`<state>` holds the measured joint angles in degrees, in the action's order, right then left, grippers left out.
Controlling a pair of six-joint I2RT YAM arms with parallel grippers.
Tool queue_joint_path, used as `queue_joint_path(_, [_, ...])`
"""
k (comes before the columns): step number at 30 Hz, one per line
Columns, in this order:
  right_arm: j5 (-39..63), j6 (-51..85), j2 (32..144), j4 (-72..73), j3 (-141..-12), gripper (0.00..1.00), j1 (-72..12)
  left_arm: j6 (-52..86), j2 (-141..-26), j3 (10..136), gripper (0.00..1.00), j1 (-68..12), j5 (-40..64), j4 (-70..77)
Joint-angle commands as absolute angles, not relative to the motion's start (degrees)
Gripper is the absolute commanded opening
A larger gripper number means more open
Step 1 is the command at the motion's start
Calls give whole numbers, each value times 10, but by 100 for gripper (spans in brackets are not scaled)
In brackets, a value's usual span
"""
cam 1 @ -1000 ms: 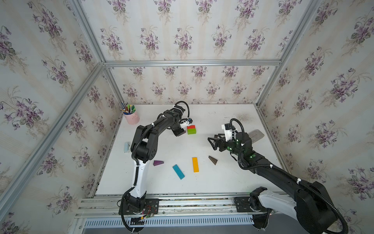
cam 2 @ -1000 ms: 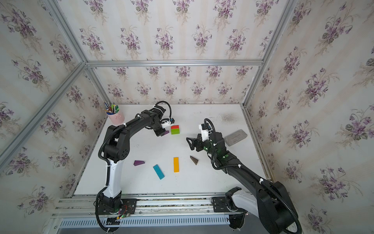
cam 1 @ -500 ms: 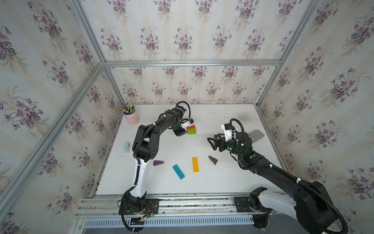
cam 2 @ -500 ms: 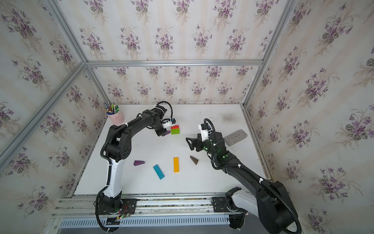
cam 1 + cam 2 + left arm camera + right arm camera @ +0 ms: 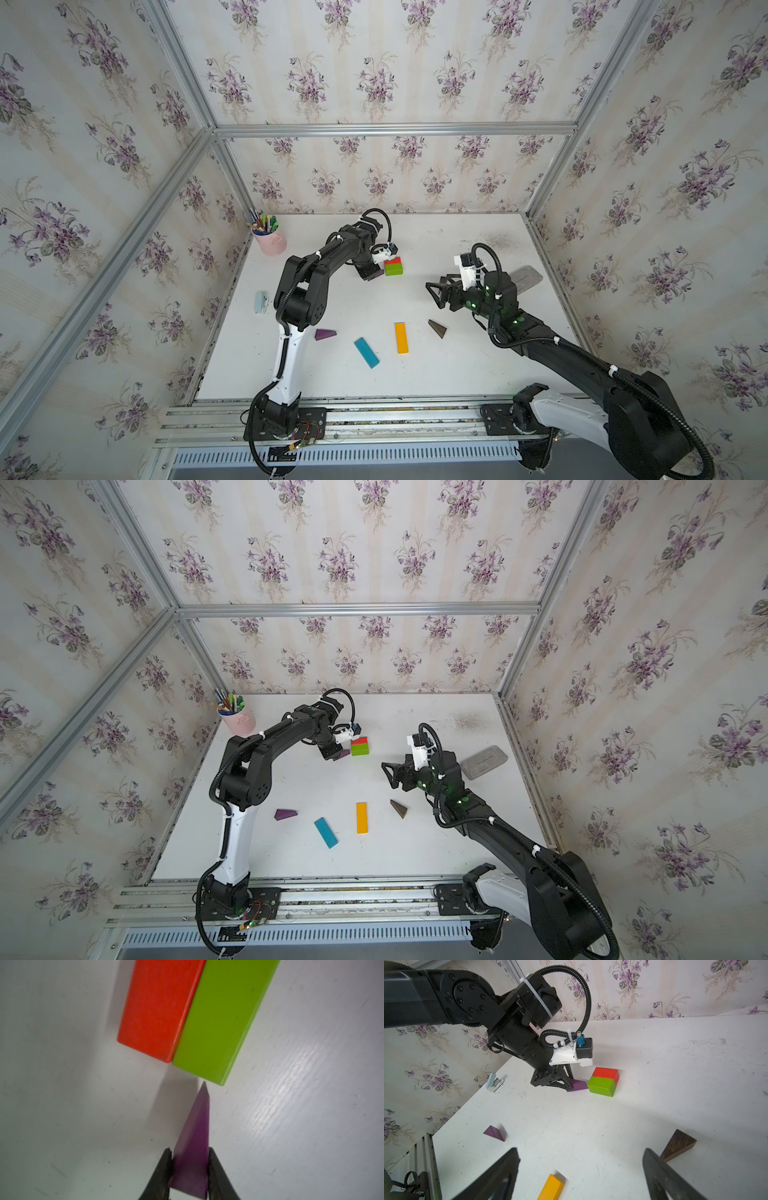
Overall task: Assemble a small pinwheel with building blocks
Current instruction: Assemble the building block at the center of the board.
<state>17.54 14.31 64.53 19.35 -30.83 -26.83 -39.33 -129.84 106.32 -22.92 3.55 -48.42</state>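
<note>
A red block (image 5: 392, 261) and a green block (image 5: 394, 269) lie side by side at the back middle of the table. My left gripper (image 5: 190, 1150) is shut on a purple wedge (image 5: 195, 1142), low over the table. The wedge's thin tip points at the green block's (image 5: 220, 1022) near corner, just short of it. My right gripper (image 5: 580, 1153) hovers open and holds nothing, right of centre (image 5: 434, 293). A brown wedge (image 5: 438, 328), an orange bar (image 5: 401, 338), a blue bar (image 5: 366, 352) and another purple wedge (image 5: 325, 333) lie loose towards the front.
A pink cup of pens (image 5: 272, 241) stands at the back left corner. A small pale blue stapler (image 5: 261, 301) lies by the left wall. A grey flat pad (image 5: 525, 276) lies near the right wall, behind my right arm.
</note>
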Motion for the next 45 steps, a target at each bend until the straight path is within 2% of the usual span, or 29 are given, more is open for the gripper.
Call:
queue_joint_path(1, [178, 141, 643, 205, -310, 93, -269, -397, -1301, 1067, 24, -229, 40, -494])
queue_joint_path(18, [179, 142, 642, 205, -309, 93, -268, -394, -1311, 1078, 25, -230, 51, -498])
queue_joint_path(22, [178, 142, 642, 205, -309, 93, -268, -396, -1309, 1077, 30, -230, 49, -498])
queue_joint_path(29, [179, 141, 642, 204, -309, 93, -268, -403, -1294, 1072, 45, -230, 57, -497])
queue_joint_path(30, [179, 142, 642, 204, -310, 93, -268, -404, -1291, 1073, 62, -230, 59, -496])
queue_joint_path(31, [179, 141, 642, 204, -310, 93, -269, -406, -1287, 1073, 97, -230, 65, -495])
queue_joint_path(32, [180, 141, 642, 205, -310, 93, -268, -407, -1283, 1073, 99, -230, 68, -494])
queue_joint_path(38, [179, 140, 640, 202, -310, 93, -269, -407, -1242, 1050, 99, -230, 69, -477])
queue_joint_path(41, [177, 140, 634, 201, -309, 93, -268, -400, -1189, 1009, 99, -230, 47, -454])
queue_joint_path(43, [175, 142, 629, 202, -306, 98, -269, -398, -1139, 974, 99, -228, 35, -442])
queue_joint_path(45, [175, 142, 625, 203, -303, 100, -268, -389, -1090, 944, 99, -228, 19, -441])
